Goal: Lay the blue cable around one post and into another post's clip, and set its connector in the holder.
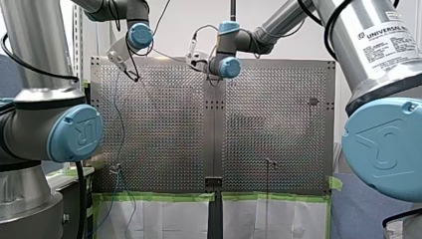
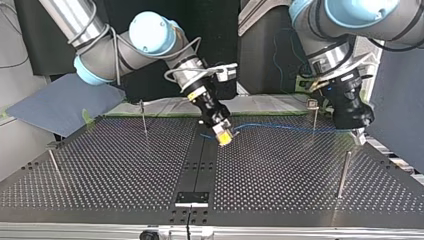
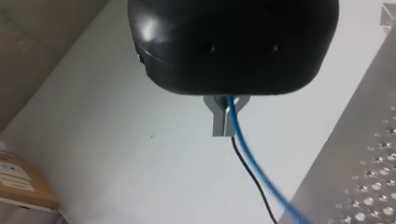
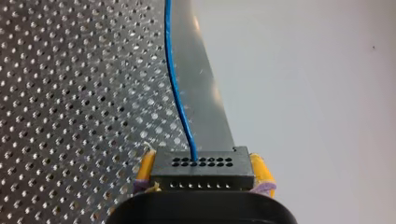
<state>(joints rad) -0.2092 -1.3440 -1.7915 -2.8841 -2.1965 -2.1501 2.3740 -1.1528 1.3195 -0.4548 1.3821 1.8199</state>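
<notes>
Silver holed table [image 2: 125, 175]: wide bare middle and near side, room to pass. In way, top view: thin metal back post [image 2: 144, 119], left-edge post [image 2: 54, 164], right post [image 2: 343, 174]. Also thin blue cable [image 2: 280, 127], stretched low across far side.

The housing of my left tool [image 3: 225, 130] covers most of its fingers [image 3: 218, 121] in the left wrist view, and the blue cable [image 3: 243, 149] blurs toward the edge. In the front view the cable is traceable.
</notes>
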